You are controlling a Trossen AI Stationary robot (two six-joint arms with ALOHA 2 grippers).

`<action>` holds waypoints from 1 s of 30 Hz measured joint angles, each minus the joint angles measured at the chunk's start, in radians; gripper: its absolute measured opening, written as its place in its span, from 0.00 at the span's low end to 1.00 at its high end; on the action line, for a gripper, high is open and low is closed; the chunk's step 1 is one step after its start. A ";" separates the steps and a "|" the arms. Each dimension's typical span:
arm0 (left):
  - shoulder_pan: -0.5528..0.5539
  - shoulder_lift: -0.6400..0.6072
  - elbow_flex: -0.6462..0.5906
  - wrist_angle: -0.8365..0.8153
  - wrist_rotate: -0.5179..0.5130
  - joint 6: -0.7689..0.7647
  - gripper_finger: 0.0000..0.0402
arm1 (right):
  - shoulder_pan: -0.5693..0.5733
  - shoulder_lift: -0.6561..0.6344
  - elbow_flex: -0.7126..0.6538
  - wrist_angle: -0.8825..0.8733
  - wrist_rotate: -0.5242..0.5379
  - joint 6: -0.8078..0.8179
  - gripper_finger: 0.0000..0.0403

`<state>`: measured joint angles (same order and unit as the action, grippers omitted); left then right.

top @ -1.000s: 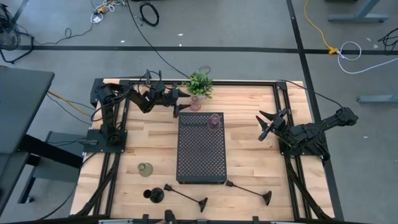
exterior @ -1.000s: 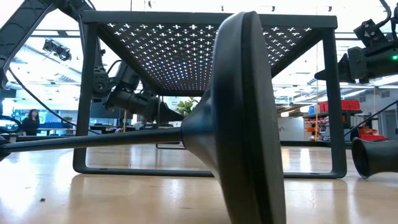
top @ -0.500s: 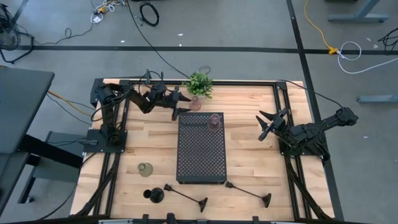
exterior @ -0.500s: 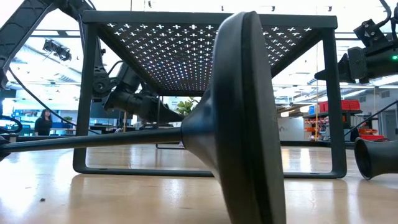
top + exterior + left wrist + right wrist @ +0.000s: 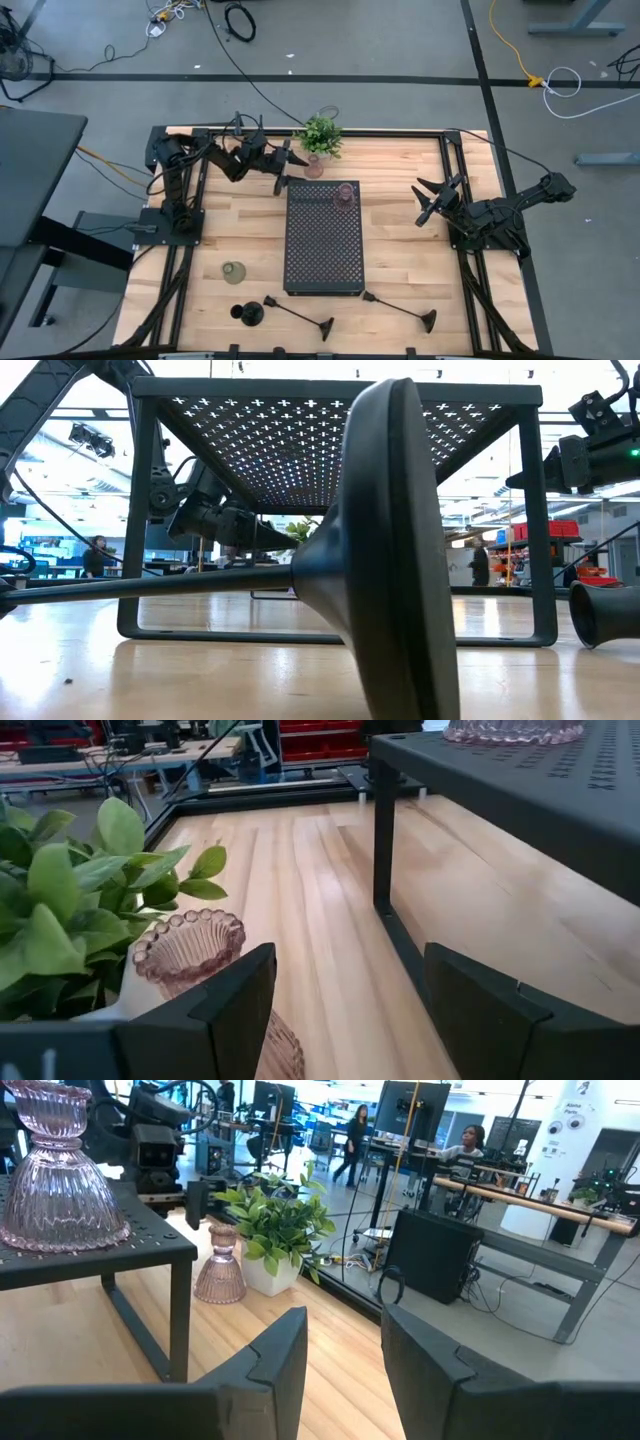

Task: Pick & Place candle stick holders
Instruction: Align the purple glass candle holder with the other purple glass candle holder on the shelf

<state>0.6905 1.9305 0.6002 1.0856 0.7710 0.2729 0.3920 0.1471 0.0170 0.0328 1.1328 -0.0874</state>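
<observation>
One pink glass holder (image 5: pixel 314 166) stands on its base on the table beside the potted plant (image 5: pixel 320 133). A second pink holder (image 5: pixel 346 196) stands on the black perforated tray (image 5: pixel 323 250). My left gripper (image 5: pixel 284 166) is open just left of the first holder. In the left wrist view that holder (image 5: pixel 190 952) stands close before one finger (image 5: pixel 225 1010); touch does not show. My right gripper (image 5: pixel 430 200) is open and empty at the table's right. An olive-green cup (image 5: pixel 233 272), a short black holder (image 5: pixel 250 314) and two long-stemmed black holders (image 5: pixel 298 317) (image 5: pixel 400 307) are at the near edge.
The raised tray's legs (image 5: pixel 384 830) stand right of the left gripper. The plant's leaves (image 5: pixel 70 890) crowd the holder's far side. In the low view a lying black holder's base (image 5: pixel 390 550) fills the foreground. People move in the room behind.
My left gripper has edged slightly toward the near side of the table, staying open. The holders and my right arm have kept still.
</observation>
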 joint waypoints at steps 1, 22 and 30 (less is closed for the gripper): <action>-0.003 0.000 0.005 0.000 -0.003 0.001 0.64 | 0.000 0.000 0.000 0.000 0.000 0.000 0.32; -0.021 0.000 0.064 -0.127 -0.007 0.064 0.59 | 0.000 0.000 0.000 0.000 0.000 0.000 0.32; -0.021 0.000 0.064 -0.128 -0.010 0.073 0.42 | 0.000 0.000 0.000 0.000 0.000 0.000 0.32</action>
<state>0.6697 1.9308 0.6640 0.9581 0.7609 0.3455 0.3917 0.1471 0.0170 0.0329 1.1328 -0.0872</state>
